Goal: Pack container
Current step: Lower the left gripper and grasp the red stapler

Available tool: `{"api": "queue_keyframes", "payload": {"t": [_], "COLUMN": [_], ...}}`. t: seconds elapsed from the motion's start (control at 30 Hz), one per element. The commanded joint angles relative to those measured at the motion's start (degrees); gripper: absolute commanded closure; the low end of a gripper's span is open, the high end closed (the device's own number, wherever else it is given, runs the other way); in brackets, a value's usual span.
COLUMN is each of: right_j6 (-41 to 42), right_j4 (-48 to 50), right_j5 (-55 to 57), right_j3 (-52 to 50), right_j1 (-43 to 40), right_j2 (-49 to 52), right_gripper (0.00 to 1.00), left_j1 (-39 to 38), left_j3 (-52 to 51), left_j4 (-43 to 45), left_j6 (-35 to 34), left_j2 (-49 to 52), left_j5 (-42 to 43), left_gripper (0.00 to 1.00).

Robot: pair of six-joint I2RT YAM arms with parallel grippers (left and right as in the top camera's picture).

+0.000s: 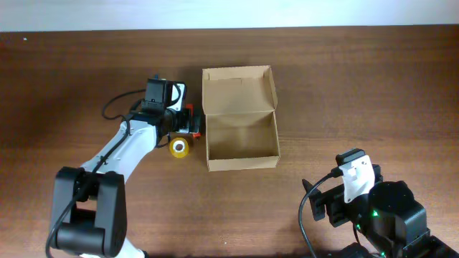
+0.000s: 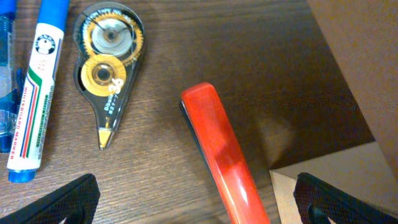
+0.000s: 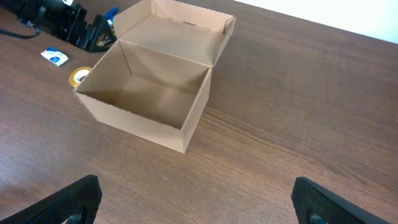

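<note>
A brown cardboard container (image 1: 242, 140) is sitting open near the middle of a dark wooden table (image 1: 373, 86), its hinged lid folded back on the far side and its inside looking empty. The left gripper (image 1: 185, 120) is hovering just beside the box's left wall with its fingers spread wide and nothing between them, directly above a red elongated object (image 2: 221, 155) that is lying at a slant on the wood. A clear correction tape dispenser (image 2: 107, 68) and a blue marker (image 2: 37, 87) are lying nearby, and a yellow tape roll (image 1: 178, 147) is resting just in front. The right gripper (image 3: 199, 205) is waiting well apart from the box at the near right, fingers likewise spread and empty. The likely trouble is coming from crowding: in the left wrist view one finger is hanging right over the box's cardboard corner, so a descent could be catching that edge and shoving the light box aside. Because the red object is lying diagonally to the fingers, a closing pinch could also be twisting it or letting it slip free.
</note>
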Motion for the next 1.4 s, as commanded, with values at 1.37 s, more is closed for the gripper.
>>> {"api": "queue_keyframes", "payload": {"t": [1.37], "right_j6": [0.2], "right_j4": [0.2], "right_j5": [0.3], "right_j3": [0.1], "right_j1": [0.5], "right_j2": [-0.4], "right_gripper": [0.01], "left_j1": [-4.9], "left_j3": [0.9], "left_j4": [-0.7], "left_j6": [-9.0], "left_j2": [5.7], "left_j5": [-16.9], "left_gripper": [0.10]}}
